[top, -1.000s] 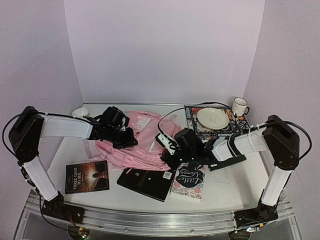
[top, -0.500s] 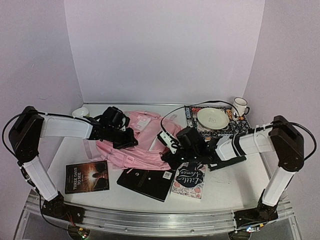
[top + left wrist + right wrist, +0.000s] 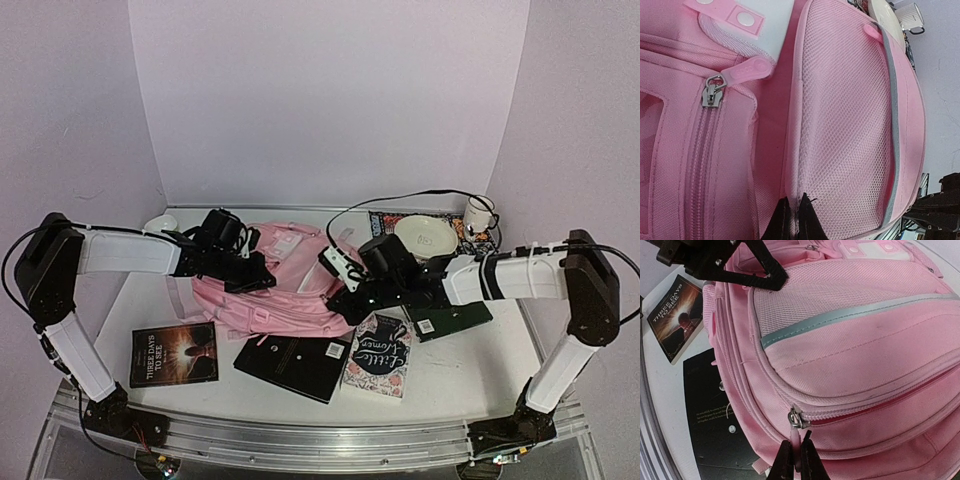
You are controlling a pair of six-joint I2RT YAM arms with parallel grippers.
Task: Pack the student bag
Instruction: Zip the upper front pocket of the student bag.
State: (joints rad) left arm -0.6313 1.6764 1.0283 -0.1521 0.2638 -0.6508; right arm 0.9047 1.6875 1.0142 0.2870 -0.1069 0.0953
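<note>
The pink bag (image 3: 280, 290) lies flat on the worktop (image 3: 450, 375) between the two hands, touching both. The right hand (image 3: 797, 460) is pinched narrow on the zip tab (image 3: 796, 434) of the big compartment. The slider sits just ahead of its fingertips, and the zip running on beyond it looks closed. The left hand (image 3: 795, 220) is squeezed shut too, its tips pressed against the fabric at the edge of the mesh pocket (image 3: 845, 115). Whether a fold of cloth is caught between them I cannot tell. To me this is the opening step: one hand steadying, the other set to run the zip. The right hand will need to draw the tab along the curved seam without losing it, while the left braces the bag against the pull. A dark paperback (image 3: 174, 352), a black notebook (image 3: 292, 365) and a flowered book (image 3: 378, 358) lie just in front of the hands, unpacked.
</note>
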